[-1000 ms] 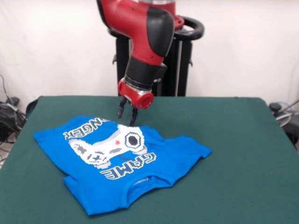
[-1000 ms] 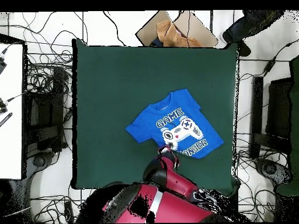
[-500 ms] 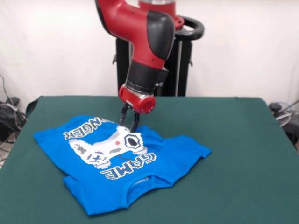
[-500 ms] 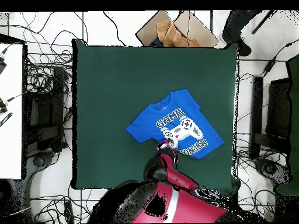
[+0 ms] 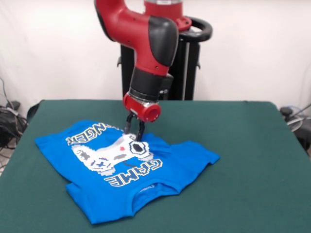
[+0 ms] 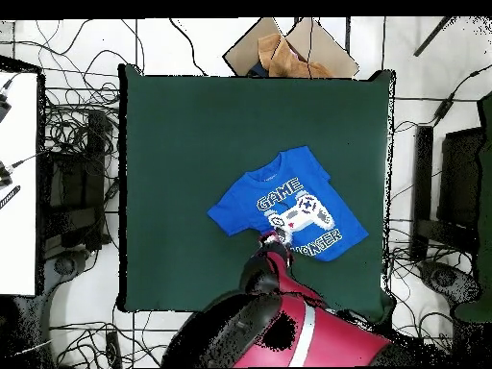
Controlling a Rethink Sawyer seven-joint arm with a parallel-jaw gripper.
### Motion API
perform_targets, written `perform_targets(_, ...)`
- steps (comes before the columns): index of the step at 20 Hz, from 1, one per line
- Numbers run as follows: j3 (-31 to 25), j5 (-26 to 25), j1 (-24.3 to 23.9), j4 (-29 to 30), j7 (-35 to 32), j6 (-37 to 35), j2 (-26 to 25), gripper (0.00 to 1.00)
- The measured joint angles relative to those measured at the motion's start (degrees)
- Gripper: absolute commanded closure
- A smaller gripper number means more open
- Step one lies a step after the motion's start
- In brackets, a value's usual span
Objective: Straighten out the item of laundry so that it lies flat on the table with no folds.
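Dark green table [image 5: 252,145] fills the workspace before a white wall, with the blue T-shirt [image 5: 160,167] lying left of centre in the front view, print up, its hem and sleeves rumpled rather than flat. Gripper [image 5: 134,135] points down with its tips touching the shirt at the controller print [image 5: 114,154]. Fingers [image 5: 140,132] stand fully open; no cloth is visibly pinched between them.

A plain white wall [image 5: 58,48] is standing behind the scene. Tangled black cables [image 6: 82,125] are sprawling over the pale floor [image 6: 192,48], an open cardboard box [image 6: 288,48] is sitting there, and a white surface [image 6: 17,183] is lining one side.
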State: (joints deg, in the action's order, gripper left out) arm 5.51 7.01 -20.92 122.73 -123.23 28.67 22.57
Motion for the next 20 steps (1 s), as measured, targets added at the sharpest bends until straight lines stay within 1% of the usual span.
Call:
perform_targets(1,0.1,0.0,0.2,-0.2,0.0,-0.6,0.0,0.0)
perform_targets(2,0.7,0.0,1.0,-0.9,0.0,-3.2,0.0,1.0)
perform_targets(6,1.2,0.2,1.8,-1.4,0.0,-5.8,0.1,1.0)
perform_targets(7,2.0,1.1,3.1,-2.0,0.0,-9.4,0.4,1.0)
perform_targets(9,2.8,1.8,4.2,-2.5,0.0,-12.6,0.9,1.0)
perform_targets(11,4.2,2.3,6.0,-3.8,0.0,-19.2,2.0,1.0)
perform_targets(12,4.3,2.3,6.2,-3.9,0.0,-19.9,2.0,1.0)
perform_targets(13,4.8,2.3,6.7,-4.4,0.0,-22.3,2.4,1.0)
perform_targets(15,5.9,2.3,8.0,-5.7,0.0,-28.4,3.4,1.0)
perform_targets(16,6.5,2.3,8.6,-6.8,0.0,-33.0,4.2,1.0)
perform_targets(20,7.4,2.3,9.1,-9.2,0.0,-42.8,6.0,1.0)
